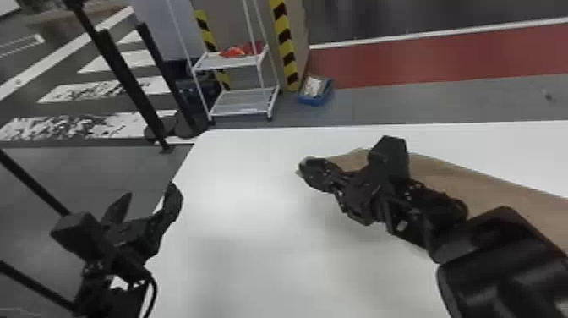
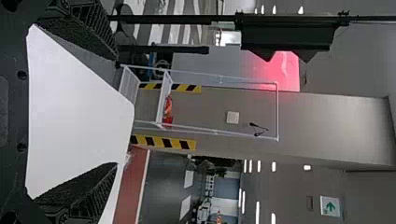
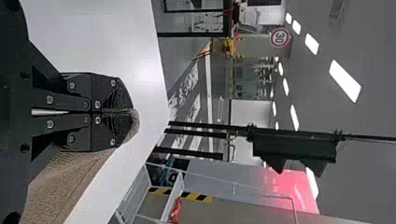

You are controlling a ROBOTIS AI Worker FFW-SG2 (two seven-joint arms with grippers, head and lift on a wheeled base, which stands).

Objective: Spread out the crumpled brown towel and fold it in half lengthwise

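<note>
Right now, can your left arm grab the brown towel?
Probably not without moving over: the left fingers are open by the left edge of the table, while the towel lies off to the right, one end pinched in the right fingers. The way between looks free.

Right wrist view, beyond my fingers [image 3: 123, 112]: round sign [image 3: 280, 38], red ring on white, black "30", seen against pale wall. My left wrist view: white panel [image 2: 330, 206] high up, green arrow on it. Head view: pillar edges bear yellow-and-black warning stripes [image 1: 284, 40]; left wrist view again: small pale square on grey wall beyond white rack, too small for me to read.
</note>
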